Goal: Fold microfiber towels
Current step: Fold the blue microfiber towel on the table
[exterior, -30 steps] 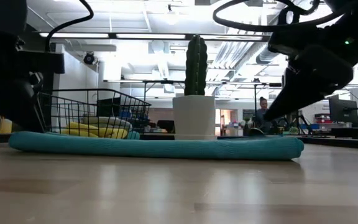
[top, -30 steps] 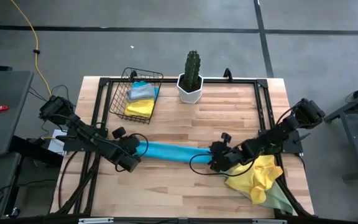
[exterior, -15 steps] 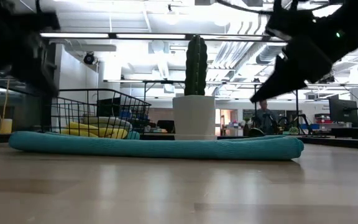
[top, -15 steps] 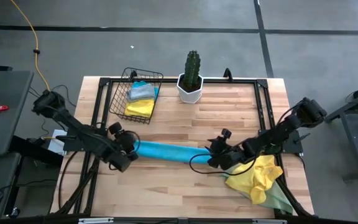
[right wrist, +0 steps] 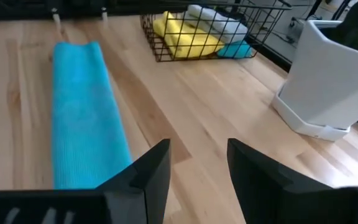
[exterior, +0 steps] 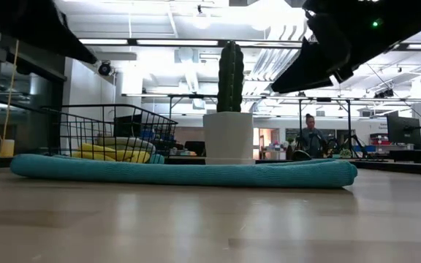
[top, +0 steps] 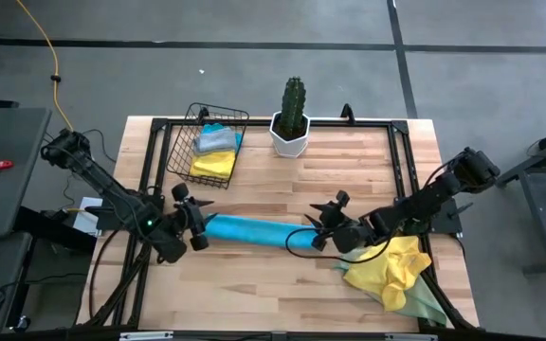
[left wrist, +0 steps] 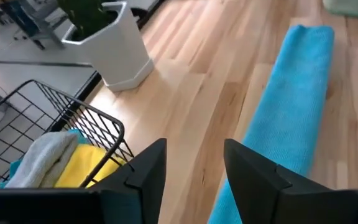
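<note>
The folded turquoise towel [top: 254, 230] lies flat between the spread, empty jaws of the left gripper [top: 200, 217] and right gripper [top: 318, 227].

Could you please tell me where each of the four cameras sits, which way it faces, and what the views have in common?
High view: above the table, looking straight down; both arms, left gripper, right gripper.
Low view: at table-top height, looking level across at the turquoise towel and cactus pot; dark arm parts above.
Left wrist view: on the left arm, looking along the towel; its own open fingers.
Right wrist view: on the right arm, likewise; own open fingers.
Shared: all show the towel and wire basket.
</note>
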